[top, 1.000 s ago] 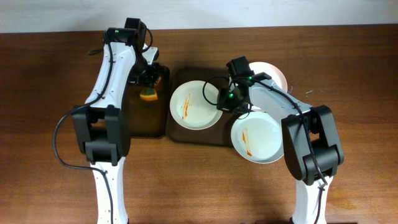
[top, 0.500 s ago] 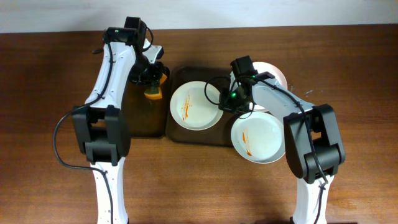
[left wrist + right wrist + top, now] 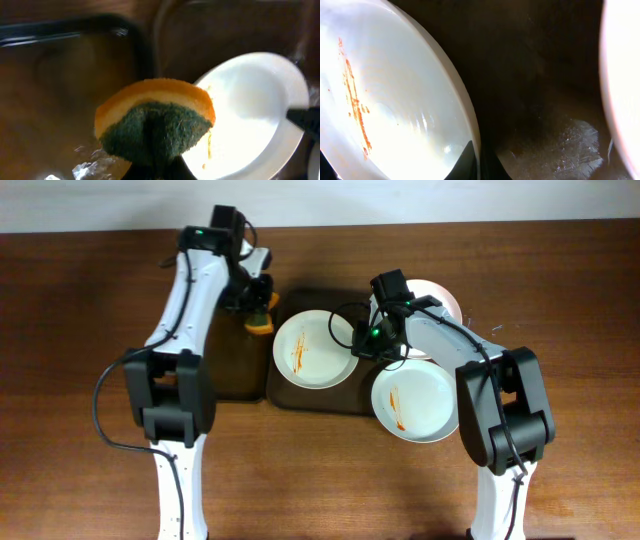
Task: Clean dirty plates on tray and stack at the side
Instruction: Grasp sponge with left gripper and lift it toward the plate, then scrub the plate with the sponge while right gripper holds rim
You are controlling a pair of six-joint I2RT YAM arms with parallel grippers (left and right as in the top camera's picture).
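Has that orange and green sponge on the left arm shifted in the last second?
Yes. The sponge moved right, toward the streaked plate on the tray.

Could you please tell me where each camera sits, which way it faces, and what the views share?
Overhead: above the table, looking straight down on both arms, tray and plates.
Left wrist: looks past the left gripper and its sponge to the left plate.
Right wrist: close on that plate's rim, right gripper fingertips straddling it.
Shared: the left plate, in all three.
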